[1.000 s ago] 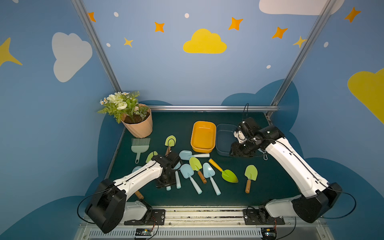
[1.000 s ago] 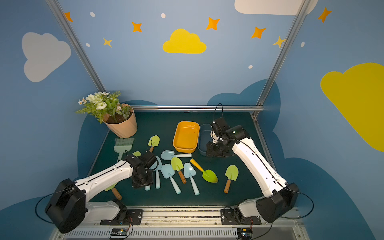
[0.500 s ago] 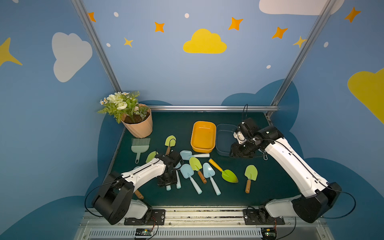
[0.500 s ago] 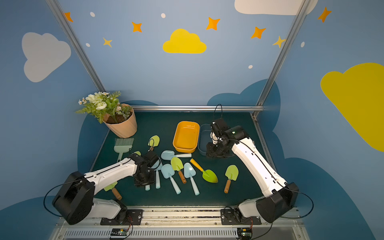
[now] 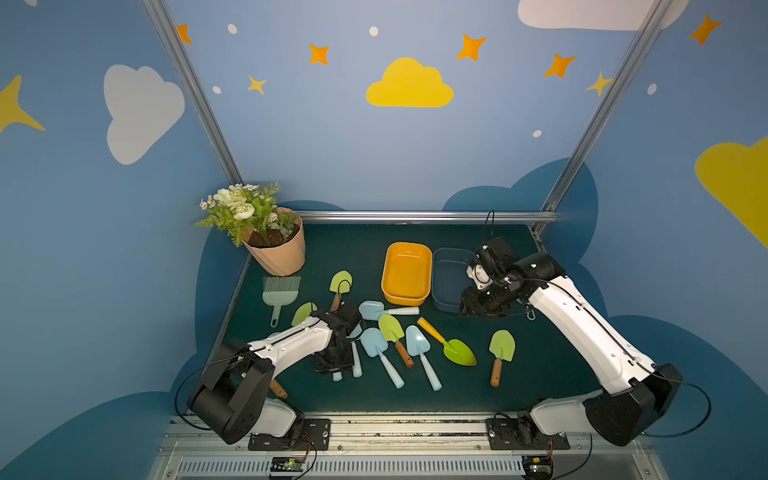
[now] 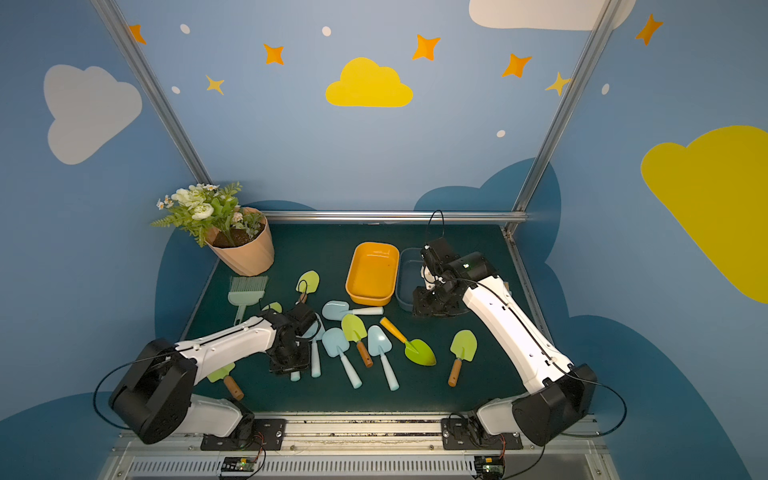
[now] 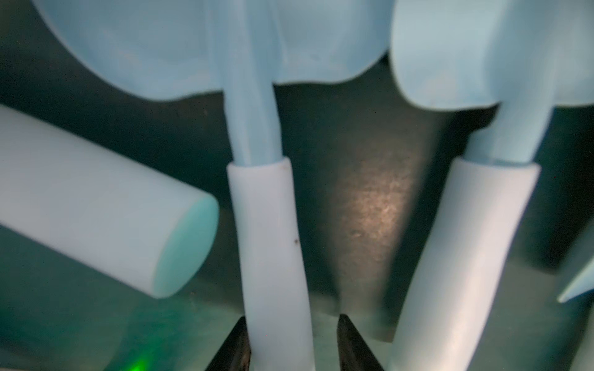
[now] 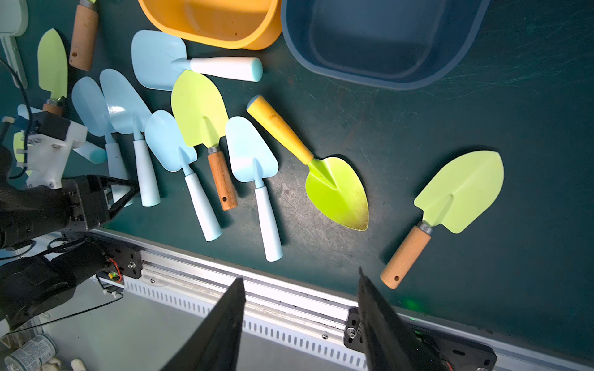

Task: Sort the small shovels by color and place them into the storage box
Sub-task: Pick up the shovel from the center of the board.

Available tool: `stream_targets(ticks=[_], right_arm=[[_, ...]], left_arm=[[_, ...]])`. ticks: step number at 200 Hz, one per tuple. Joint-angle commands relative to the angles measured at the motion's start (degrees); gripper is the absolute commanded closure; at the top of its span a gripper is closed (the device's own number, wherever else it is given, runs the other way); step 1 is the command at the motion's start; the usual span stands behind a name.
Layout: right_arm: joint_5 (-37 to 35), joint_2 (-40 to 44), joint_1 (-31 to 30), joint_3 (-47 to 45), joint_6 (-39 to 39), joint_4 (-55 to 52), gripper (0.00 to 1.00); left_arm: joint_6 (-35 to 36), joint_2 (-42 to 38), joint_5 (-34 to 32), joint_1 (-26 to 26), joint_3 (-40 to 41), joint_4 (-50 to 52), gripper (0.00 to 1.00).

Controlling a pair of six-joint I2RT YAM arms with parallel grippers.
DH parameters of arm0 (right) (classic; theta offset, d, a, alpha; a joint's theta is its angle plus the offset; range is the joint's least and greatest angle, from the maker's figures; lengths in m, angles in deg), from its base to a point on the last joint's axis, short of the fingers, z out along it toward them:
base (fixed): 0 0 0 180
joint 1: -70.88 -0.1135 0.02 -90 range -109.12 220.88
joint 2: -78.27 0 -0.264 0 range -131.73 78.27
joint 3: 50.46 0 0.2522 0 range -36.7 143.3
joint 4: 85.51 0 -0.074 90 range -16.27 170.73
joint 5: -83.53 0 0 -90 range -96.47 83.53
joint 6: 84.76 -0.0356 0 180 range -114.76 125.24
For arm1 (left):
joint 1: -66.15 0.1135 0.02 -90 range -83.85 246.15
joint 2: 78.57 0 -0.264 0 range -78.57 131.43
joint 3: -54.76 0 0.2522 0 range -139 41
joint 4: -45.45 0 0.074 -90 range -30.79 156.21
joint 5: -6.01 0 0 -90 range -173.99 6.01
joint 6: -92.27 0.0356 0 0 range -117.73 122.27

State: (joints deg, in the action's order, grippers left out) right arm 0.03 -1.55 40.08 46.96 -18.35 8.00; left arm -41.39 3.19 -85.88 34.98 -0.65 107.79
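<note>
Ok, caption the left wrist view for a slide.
Left gripper straddles the pale handle of a light blue shovel, jaws not yet shut.

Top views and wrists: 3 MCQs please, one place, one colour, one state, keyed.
1. The dark blue bin sits:
A) beside the orange bin, on the right arm's side
B) stacked inside it
C) on its left arm's side

2. The blade of the orange-handled shovel is:
A) light blue
B) lime green
C) orange

3. The left gripper is:
A) raised over the orange bin
B) low, jaws either side of the pale handle of a light-blue shovel
C) inside the dark blue bin

1A: the bins stand side by side in both top views.
2B: the right wrist view shows the lime blade.
3B: the left wrist view shows a fingertip each side of the handle.
</note>
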Motion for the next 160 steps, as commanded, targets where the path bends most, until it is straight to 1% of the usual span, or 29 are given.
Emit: stream_targets(ticks=[1, 44, 134, 160], right_arm=[[-0.5, 0.1, -0.3, -0.5, -0.1, -0.8, 0.43], [-0.5, 0.1, -0.3, -0.4, -0.2, -0.9, 0.43], [-0.6, 0.4, -0.4, -0.5, -0.3, -1.0, 0.43], [-0.8, 0.4, -0.4, -0.6, -0.3, -1.1, 0.43]], left_arm=[[1.0, -0.1, 0.2, 0.5, 0.4, 0.6, 0.70], [1.4, -1.3, -0.1, 0.7, 0.6, 1.2, 0.76], [2.0, -1.1, -0.3, 1.1, 1.0, 1.3, 0.86], [2.3, -1.3, 0.0, 1.2, 1.0, 1.3, 0.87]])
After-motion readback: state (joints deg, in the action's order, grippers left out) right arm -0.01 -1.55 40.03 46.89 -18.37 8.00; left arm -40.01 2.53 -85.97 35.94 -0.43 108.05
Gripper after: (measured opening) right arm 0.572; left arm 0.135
